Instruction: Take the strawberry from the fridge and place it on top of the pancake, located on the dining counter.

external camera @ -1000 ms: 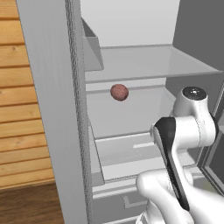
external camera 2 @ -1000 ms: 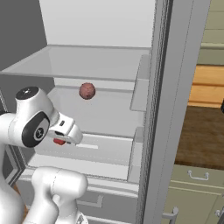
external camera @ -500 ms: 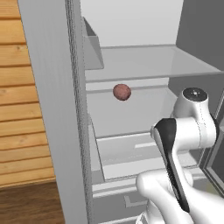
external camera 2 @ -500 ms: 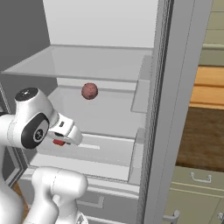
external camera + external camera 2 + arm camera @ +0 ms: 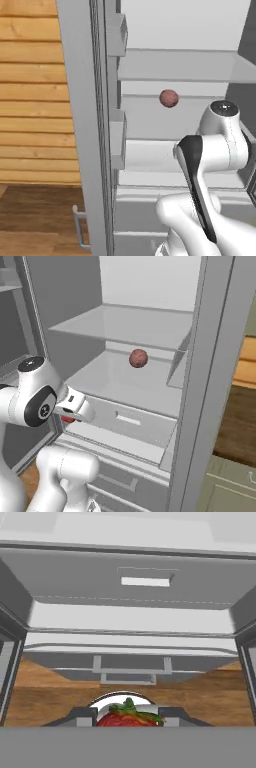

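The jaws (image 5: 128, 716) clench the strawberry (image 5: 129, 717), which sits between the two dark fingertips (image 5: 82, 714) with its green leafy cap toward the fridge (image 5: 195, 381) interior. Inside the open grey fridge, a dull pinkish-brown ball (image 5: 169, 98) rests on a smooth clear shelf (image 5: 125, 381), above a drawer (image 5: 135, 423).

Ball (image 5: 138, 358) on fridge (image 5: 150, 331) shelf, strawberry (image 5: 129, 716) btwn fingers (image 5: 82, 716)

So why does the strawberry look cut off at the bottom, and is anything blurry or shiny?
In the hand view the strawberry sits between the gripper tips above the gripper's grey body, which hides its lower part; the picture is soft. In both base views the light is flat, without glare; the pinkish-brown ball looks matte.
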Motion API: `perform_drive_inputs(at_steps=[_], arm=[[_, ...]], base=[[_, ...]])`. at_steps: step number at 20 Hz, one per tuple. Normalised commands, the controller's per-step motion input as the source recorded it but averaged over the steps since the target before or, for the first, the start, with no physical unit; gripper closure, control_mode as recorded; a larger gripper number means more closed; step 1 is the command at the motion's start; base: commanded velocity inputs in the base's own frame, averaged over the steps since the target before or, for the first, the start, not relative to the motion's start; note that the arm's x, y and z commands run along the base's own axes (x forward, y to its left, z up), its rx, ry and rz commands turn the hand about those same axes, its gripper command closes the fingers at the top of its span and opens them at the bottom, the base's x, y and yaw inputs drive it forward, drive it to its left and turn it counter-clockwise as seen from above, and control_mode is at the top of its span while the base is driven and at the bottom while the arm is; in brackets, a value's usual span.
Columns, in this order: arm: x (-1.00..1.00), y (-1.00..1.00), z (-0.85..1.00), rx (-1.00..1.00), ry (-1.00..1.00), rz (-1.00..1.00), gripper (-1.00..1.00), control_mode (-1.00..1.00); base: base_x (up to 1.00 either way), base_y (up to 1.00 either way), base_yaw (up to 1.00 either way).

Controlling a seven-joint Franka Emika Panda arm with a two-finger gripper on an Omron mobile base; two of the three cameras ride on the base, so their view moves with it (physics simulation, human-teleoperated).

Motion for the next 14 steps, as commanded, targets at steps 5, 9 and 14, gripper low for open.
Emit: perform_drive_inputs(at_steps=[5,9,14], arm=[[0.00,0.00,0.00,0.00,0.00,0.00,1.00,1.00],[0.00,0.00,0.00,0.00,0.00,0.00,1.00,1.00],[0.00,0.00,0.00,0.00,0.00,0.00,1.00,1.00]], base=[[-0.73,0.00,0.47],[-0.61,-0.10,0.71],[-0.40,-0.01,0.81]])
